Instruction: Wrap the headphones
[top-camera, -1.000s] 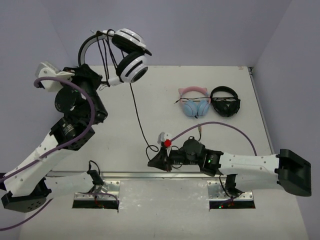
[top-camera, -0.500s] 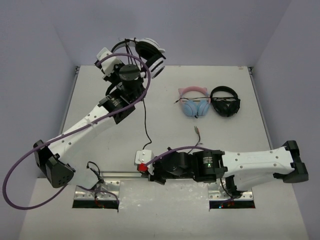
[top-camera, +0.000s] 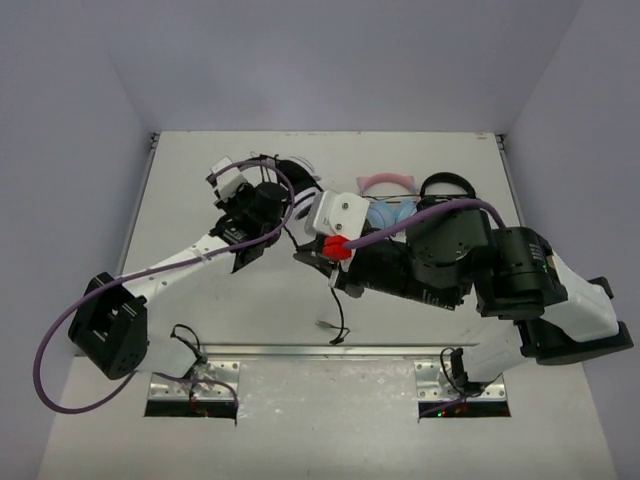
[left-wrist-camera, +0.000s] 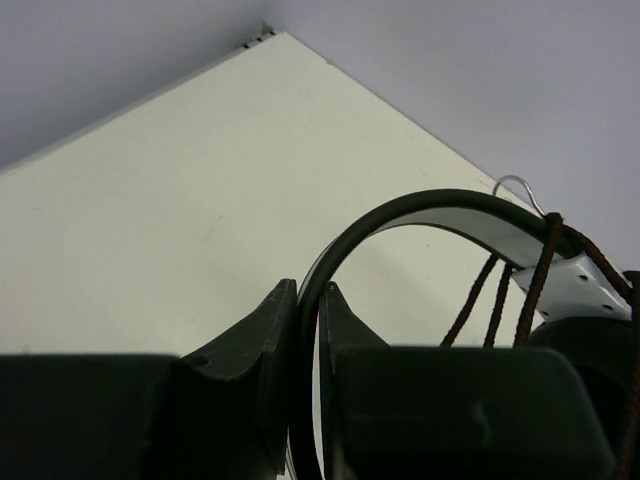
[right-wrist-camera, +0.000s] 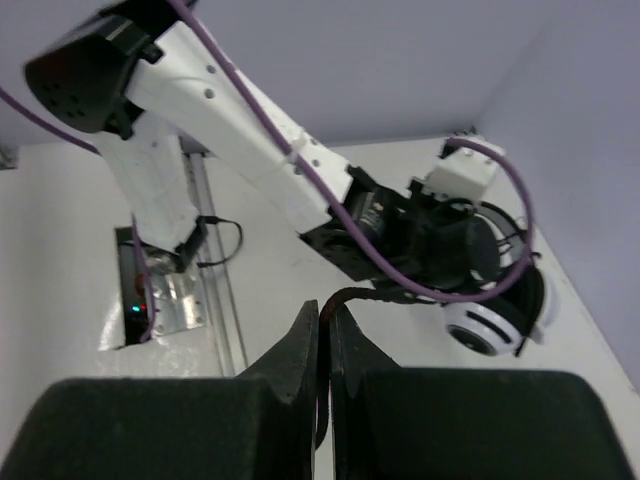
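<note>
- Over the far-left part of the matte off-white table (top-camera: 190, 190), the white over-ear headphones (top-camera: 297, 172) with black cushions hang from the left arm (top-camera: 170, 265). Their headband (left-wrist-camera: 450, 215) is a smooth arch, glossy black outside and white inside.
- The left gripper (left-wrist-camera: 307, 295) has dark, wedge-shaped plastic fingers, and they are clenched on the thin edge of the headband near one end of the arch.
- Several strands of thin dark cord cross the headband at the other side of the arch from the grip, beside a white hard-plastic fitting.
- The right gripper (right-wrist-camera: 322, 312) has black tapered fingers pinched tight on the thin black cable (right-wrist-camera: 345, 293) of the headphones. From the fingertips the cable runs towards the left arm's wrist, where the round white ear cup (right-wrist-camera: 480, 328) with its ringed face hangs.
- From above, the right arm (top-camera: 520, 285) brings its wrist just beside the left wrist, near the middle of the table. A loose tail of the cable drops towards the near edge and ends in a small plug close to the silver metal rail (top-camera: 300, 350).
- Behind the right arm and partly hidden, pink-and-blue cat-ear headphones (top-camera: 385, 183) and all-black headphones (top-camera: 450, 183) lie side by side on the table.
</note>
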